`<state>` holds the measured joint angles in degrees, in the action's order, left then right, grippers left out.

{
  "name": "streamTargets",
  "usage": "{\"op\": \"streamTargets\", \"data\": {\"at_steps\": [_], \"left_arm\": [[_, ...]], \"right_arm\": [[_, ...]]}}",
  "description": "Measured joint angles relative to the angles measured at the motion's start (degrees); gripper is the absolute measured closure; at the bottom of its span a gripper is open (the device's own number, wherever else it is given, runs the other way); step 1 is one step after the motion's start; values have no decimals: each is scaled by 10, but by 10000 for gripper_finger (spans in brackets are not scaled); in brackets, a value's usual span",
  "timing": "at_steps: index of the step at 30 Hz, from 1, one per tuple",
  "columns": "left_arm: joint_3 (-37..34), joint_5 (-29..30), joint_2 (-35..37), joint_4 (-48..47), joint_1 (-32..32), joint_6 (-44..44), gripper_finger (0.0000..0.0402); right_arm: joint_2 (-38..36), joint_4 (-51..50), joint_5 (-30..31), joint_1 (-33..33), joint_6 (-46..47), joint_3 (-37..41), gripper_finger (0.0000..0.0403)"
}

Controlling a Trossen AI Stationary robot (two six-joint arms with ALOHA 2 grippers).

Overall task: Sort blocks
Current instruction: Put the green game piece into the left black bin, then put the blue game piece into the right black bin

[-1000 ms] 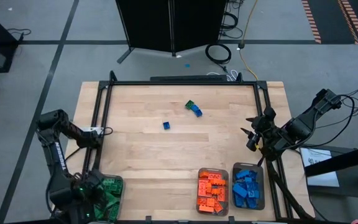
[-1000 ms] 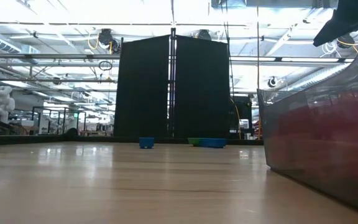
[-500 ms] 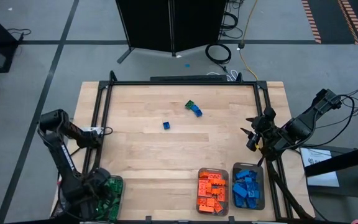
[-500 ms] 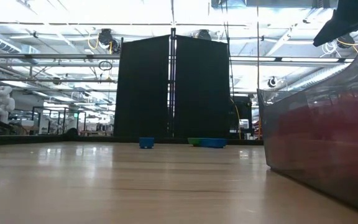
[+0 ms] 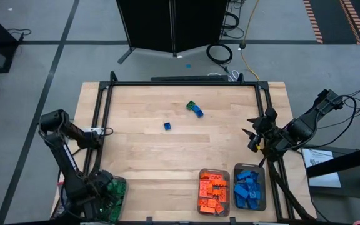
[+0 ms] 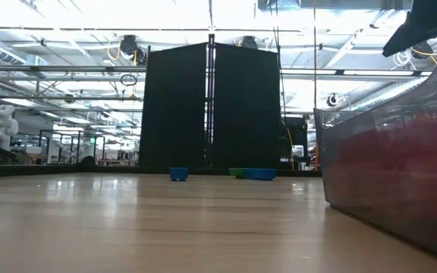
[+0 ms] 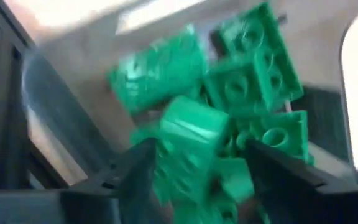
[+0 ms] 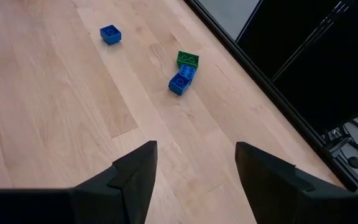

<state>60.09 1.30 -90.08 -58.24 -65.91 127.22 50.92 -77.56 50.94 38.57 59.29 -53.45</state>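
Pale wooden table (image 5: 142, 156), black-framed, bears no readable writing. Left gripper (image 7: 194, 168) hangs wide apart over a clear tray (image 5: 119, 194) heaped with studded green blocks (image 7: 247, 87). Right gripper (image 8: 194, 163), spread and empty, waits at the table's right edge. Orange blocks (image 5: 213, 192) and blue blocks (image 5: 249, 189) fill neighbouring trays; three loose bricks (image 8: 182, 73) lie near the far edge.

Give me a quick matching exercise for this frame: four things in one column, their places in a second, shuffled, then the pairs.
Things:
1. left claw
2. right claw
3. lone blue block
4. orange blocks

Places:
A. in a tray at the table's near edge, beside the tray of blue blocks
B. at the table's right edge
C. over the tray of green blocks
D. alone on bare wood mid-table

Pairs: 1-C, 2-B, 3-D, 4-A
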Motion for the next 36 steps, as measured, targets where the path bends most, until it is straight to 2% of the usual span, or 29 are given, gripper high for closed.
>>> {"op": "streamTargets", "data": {"at_steps": [5, 11, 13, 16, 21, 23, 26, 32, 36], "left_arm": [[36, -7, 7, 5, 2, 10, 98], [53, 18, 58, 3, 22, 11, 87], [53, 52, 84, -1, 40, 10, 87], [54, 144, 124, -43, 89, -4, 87], [54, 273, 173, -173, 220, -39, 88], [54, 328, 186, -194, 284, -98, 88], [54, 368, 194, -164, 383, -266, 88], [54, 370, 173, 5, 560, -699, 88], [54, 364, 141, 102, 638, -910, 88]], "right_arm": [[0, 0, 2, 0, -4, 0, 190], [0, -3, 3, 0, -6, 0, 190], [0, -4, 5, 0, -13, 0, 190], [0, -5, 6, 0, -16, 0, 190], [0, -4, 13, 0, -2, 0, 190], [0, -4, 14, 0, -2, 0, 190], [0, -4, 15, 0, -1, 0, 190], [0, -4, 15, 0, 0, 0, 190], [0, -4, 15, 0, 0, 0, 190]]}}
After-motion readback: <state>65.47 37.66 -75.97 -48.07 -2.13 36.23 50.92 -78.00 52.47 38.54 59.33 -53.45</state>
